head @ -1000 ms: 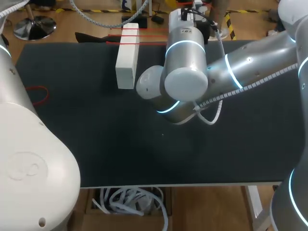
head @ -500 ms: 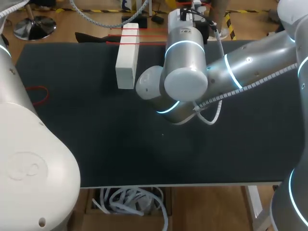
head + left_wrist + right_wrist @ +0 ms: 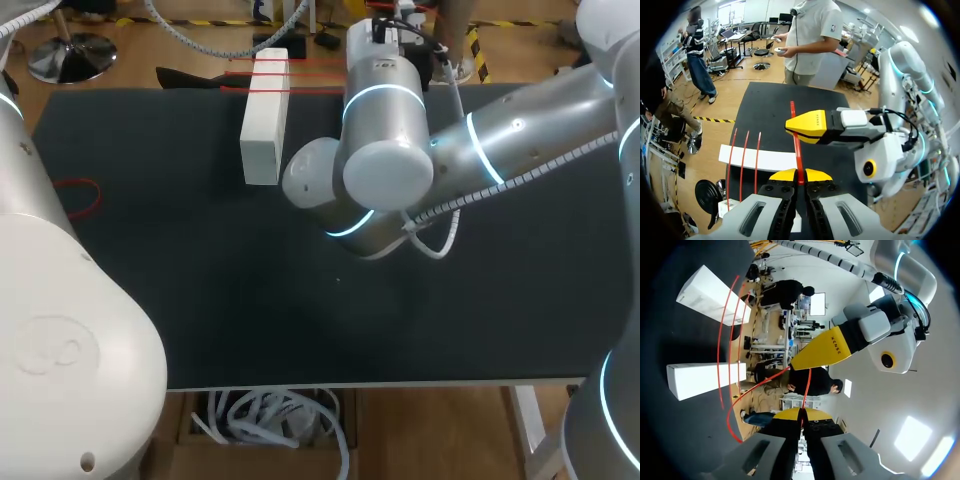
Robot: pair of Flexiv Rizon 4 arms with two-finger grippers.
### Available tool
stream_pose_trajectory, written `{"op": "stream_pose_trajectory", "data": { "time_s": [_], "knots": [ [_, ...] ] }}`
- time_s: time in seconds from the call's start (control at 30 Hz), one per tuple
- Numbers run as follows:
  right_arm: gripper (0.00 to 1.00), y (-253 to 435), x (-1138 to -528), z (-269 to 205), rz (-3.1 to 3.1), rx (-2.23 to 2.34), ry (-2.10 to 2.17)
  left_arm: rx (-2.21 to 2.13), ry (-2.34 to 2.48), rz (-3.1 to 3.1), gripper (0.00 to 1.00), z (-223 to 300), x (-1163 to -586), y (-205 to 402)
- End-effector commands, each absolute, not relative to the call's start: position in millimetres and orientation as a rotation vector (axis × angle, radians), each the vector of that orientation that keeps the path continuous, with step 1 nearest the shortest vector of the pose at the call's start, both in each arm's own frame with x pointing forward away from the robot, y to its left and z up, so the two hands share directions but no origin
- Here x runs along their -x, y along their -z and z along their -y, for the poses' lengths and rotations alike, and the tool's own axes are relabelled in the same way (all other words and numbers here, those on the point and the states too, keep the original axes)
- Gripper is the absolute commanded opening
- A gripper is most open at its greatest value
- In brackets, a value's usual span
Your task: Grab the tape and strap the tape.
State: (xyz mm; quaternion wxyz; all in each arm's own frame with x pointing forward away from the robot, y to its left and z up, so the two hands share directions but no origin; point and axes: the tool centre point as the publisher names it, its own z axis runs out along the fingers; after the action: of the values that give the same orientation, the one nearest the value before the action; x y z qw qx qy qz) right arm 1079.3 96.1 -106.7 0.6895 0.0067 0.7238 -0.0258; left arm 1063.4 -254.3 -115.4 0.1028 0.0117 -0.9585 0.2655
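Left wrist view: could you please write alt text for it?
The left gripper is shut on a red tape that runs ahead past the right gripper. Beside it, a white box with three red strands across it lies on the black table.

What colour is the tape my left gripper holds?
Red tape, clearest in the left wrist view.

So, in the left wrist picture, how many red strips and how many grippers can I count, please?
red strips: 4, three across the white box, one red strip pinched by the left gripper
grippers: 2, that left gripper and the right gripper
total: 6
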Motion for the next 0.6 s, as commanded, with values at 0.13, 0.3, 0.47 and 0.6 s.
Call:
{"op": "stream_pose_trajectory", "data": {
  "time_s": [0.13,0.3,0.47,0.6],
  "knots": [
    [0.00,102.6,-1077.9,-96.0,-1.630,-0.004,0.050,-0.035,-0.778,2.829,0.00,254.4,-1063.5,114.1],
    [0.00,101.8,-1079.0,-98.8,-1.631,0.007,0.040,-0.035,-0.778,2.829,0.00,254.4,-1063.5,114.1],
    [0.00,100.4,-1078.9,-103.7,-1.633,0.024,0.024,-0.035,-0.778,2.829,0.00,254.4,-1063.5,114.1],
    [0.00,100.2,-1078.4,-105.4,-1.633,0.035,0.017,-0.035,-0.778,2.829,0.00,254.4,-1063.5,114.1]
  ]
}}
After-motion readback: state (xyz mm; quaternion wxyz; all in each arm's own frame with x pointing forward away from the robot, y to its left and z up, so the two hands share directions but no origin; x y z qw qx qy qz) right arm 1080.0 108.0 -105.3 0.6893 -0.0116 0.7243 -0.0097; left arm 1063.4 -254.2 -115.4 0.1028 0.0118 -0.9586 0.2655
